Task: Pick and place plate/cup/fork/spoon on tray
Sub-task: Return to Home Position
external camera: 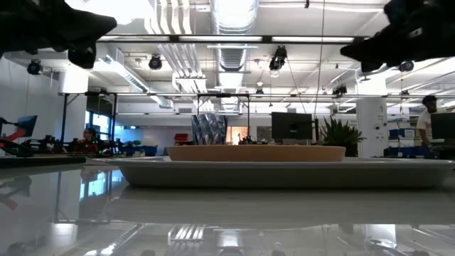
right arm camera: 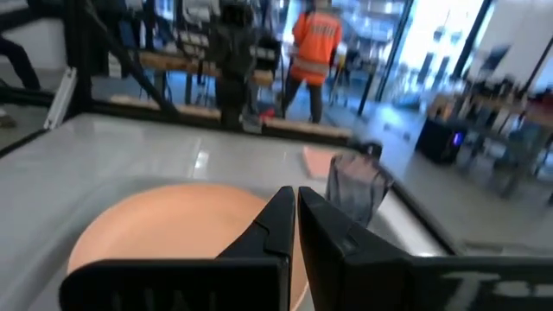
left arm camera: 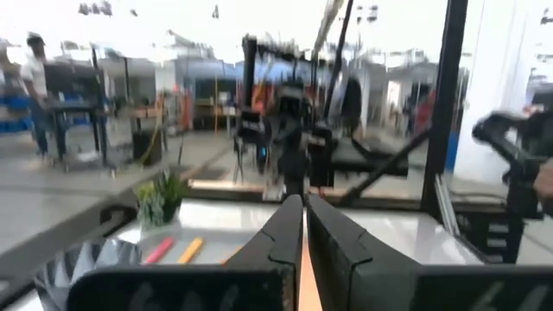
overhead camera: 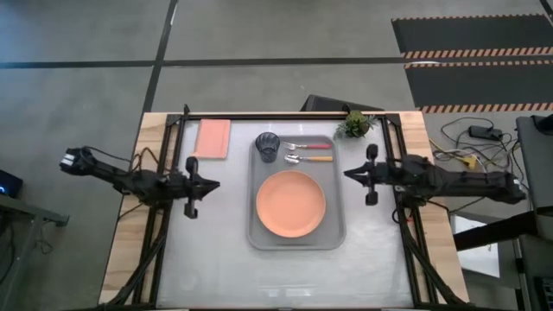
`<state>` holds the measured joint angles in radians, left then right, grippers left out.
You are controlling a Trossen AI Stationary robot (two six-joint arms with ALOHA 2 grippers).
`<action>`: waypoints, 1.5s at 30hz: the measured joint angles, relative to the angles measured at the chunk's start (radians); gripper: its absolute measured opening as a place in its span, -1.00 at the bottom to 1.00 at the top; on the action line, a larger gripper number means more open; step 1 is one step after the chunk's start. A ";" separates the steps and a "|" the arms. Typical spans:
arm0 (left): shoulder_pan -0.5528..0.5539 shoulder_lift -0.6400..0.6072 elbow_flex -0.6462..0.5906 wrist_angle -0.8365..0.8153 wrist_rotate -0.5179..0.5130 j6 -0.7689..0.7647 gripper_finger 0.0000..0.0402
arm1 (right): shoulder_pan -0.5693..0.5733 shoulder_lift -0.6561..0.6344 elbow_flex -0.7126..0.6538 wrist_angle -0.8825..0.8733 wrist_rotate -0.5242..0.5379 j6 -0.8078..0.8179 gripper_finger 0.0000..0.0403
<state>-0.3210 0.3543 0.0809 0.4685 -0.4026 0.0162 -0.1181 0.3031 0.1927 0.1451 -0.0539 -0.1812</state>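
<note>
The light grey tray (overhead camera: 296, 235) lies mid-table. On it rest the salmon-orange plate (overhead camera: 290, 204), the dark cup (overhead camera: 267, 146) at its far left corner, the fork with pink-red handle (overhead camera: 311, 146) and the spoon with tan handle (overhead camera: 309, 159). My left gripper (overhead camera: 216, 183) is shut and empty, left of the tray. My right gripper (overhead camera: 346, 174) is shut and empty, right of the tray. The right wrist view shows the plate (right arm camera: 164, 226) and cup (right arm camera: 356, 187).
A pink rectangular pad (overhead camera: 212, 138) lies at the far left of the tray. A small green potted plant (overhead camera: 354, 124) stands at the far right. A person in orange (right arm camera: 316, 52) stands in the room beyond the table.
</note>
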 joint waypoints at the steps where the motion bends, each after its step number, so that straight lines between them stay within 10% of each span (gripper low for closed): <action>1: 0.000 -0.019 -0.020 0.020 0.000 0.016 -0.99 | 0.000 -0.032 -0.012 -0.003 -0.004 -0.012 -0.96; 12: 0.000 -0.246 -0.072 -0.133 -0.002 0.103 -1.00 | 0.000 -0.302 -0.104 -0.062 -0.031 -0.106 -0.96; 45: 0.000 -0.261 -0.072 -0.217 -0.126 0.253 -1.00 | 0.000 -0.235 -0.154 0.037 0.028 0.027 -0.96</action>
<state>-0.3210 0.0933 0.0090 0.2516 -0.5285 0.2695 -0.1183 0.0685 0.0391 0.1825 -0.0254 -0.1547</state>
